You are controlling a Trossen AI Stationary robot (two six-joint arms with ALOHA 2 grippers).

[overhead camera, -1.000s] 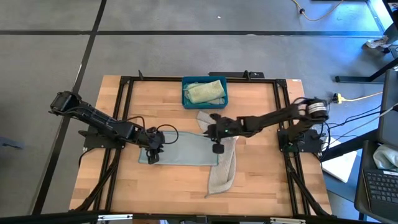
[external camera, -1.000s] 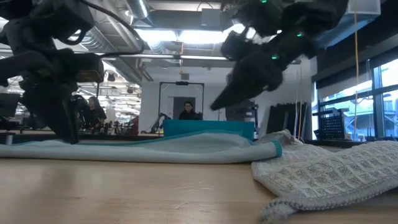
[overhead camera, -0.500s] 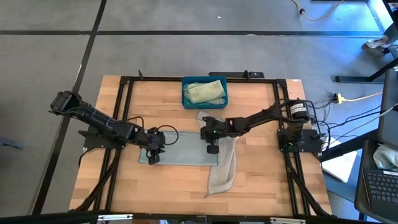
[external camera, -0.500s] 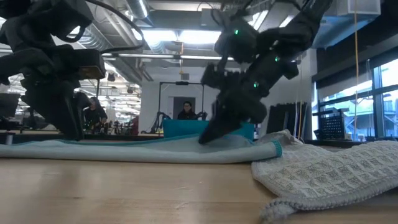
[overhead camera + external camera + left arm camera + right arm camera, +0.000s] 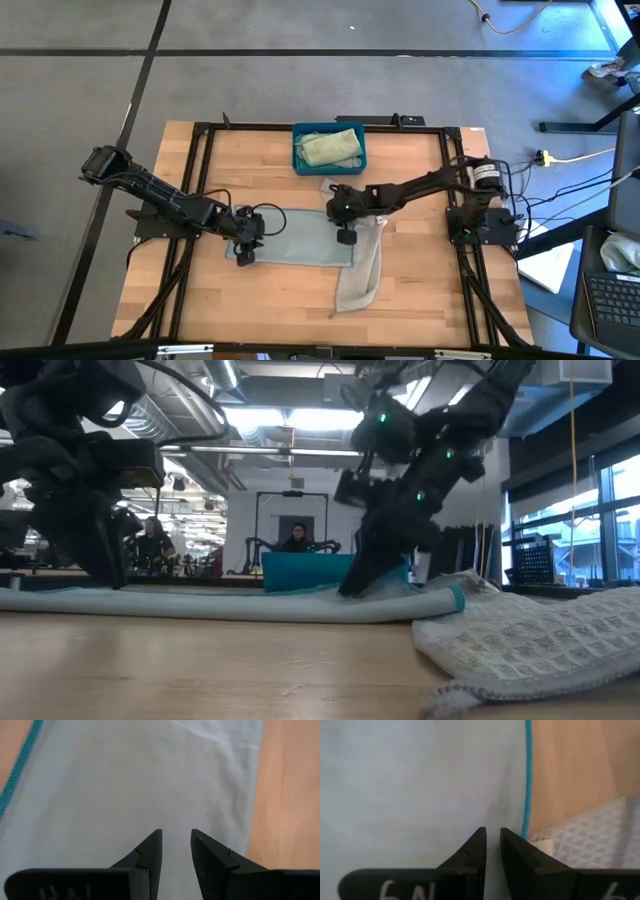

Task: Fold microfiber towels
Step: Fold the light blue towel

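A pale blue towel (image 5: 295, 240) with a teal stitched edge (image 5: 527, 780) lies flat as a long strip across the table's middle. My left gripper (image 5: 250, 232) stands on its left end, tilted down, fingers a little apart (image 5: 176, 834). My right gripper (image 5: 333, 208) reaches in from the right. It is down on the towel's far right part, close to the stitched edge, fingers a narrow gap apart (image 5: 492, 831). A grey-beige waffle towel (image 5: 360, 270) lies crumpled by the blue towel's right end. A pale green towel (image 5: 330, 148) lies in the bin. My left gripper rests its fingertips (image 5: 155, 840) on the towel's left end (image 5: 175, 810), slanting down from the table's left. No cloth shows between the fingers, and the towel lies flat there. My right gripper sets its fingertips (image 5: 352, 588) on the towel's far right part (image 5: 470, 815), just inside the stitched edge, slanting down from the table's right. The cloth lies flat on the table beneath them; I see none gathered between the fingers.
A teal-blue bin (image 5: 300, 160) stands at the table's far middle. A black frame (image 5: 205, 170) runs around the tabletop. Bare wood (image 5: 280, 300) lies near the front edge. In the low view a person (image 5: 298, 540) sits in the room behind.
My right gripper has come down onto the blue towel's far right part and tipped more steeply. The raised hump of the towel there now lies flatter. My left gripper has stayed put.
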